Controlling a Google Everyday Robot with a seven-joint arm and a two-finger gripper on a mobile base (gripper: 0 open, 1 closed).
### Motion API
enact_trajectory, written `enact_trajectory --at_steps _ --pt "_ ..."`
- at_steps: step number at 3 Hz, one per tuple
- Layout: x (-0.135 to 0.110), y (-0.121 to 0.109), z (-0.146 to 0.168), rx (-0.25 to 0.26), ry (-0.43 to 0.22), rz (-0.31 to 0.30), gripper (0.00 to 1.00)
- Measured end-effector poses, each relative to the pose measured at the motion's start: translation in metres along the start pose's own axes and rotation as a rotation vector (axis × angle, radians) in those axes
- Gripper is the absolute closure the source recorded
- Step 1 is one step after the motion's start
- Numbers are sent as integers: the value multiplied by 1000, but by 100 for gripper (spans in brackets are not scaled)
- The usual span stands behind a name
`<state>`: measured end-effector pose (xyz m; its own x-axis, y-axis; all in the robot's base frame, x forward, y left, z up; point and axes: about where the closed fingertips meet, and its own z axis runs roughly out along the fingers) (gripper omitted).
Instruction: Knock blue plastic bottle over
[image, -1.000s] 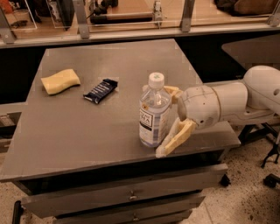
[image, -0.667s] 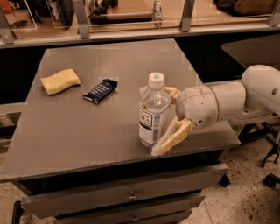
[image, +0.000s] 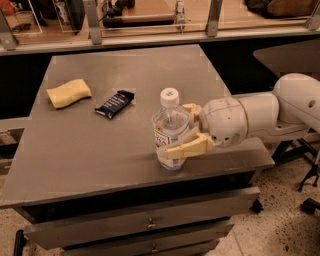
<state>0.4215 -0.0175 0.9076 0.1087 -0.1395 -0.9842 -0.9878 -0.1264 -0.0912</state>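
**Gripper (image: 175, 131) brackets bottle at centre frame, jaws closing**

The blue plastic bottle (image: 170, 121) stands upright near the front edge of the table (image: 125, 65), between spread jaws. The near finger (image: 187, 148) lies across its lower body. The arm (image: 260, 117) reaches in level from the right. A push toward frame left, applied high near the cap, would likely topple it cleanly, away from the edge.
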Motion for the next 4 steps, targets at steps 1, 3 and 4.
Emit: enact_trajectory --at_steps 1,3,4 --pt "-1 0 2 -4 1 -2 80" --pt "-12 -19 -7 15 66 -5 100" --pt "-33 -60 -30 72 173 -31 100"
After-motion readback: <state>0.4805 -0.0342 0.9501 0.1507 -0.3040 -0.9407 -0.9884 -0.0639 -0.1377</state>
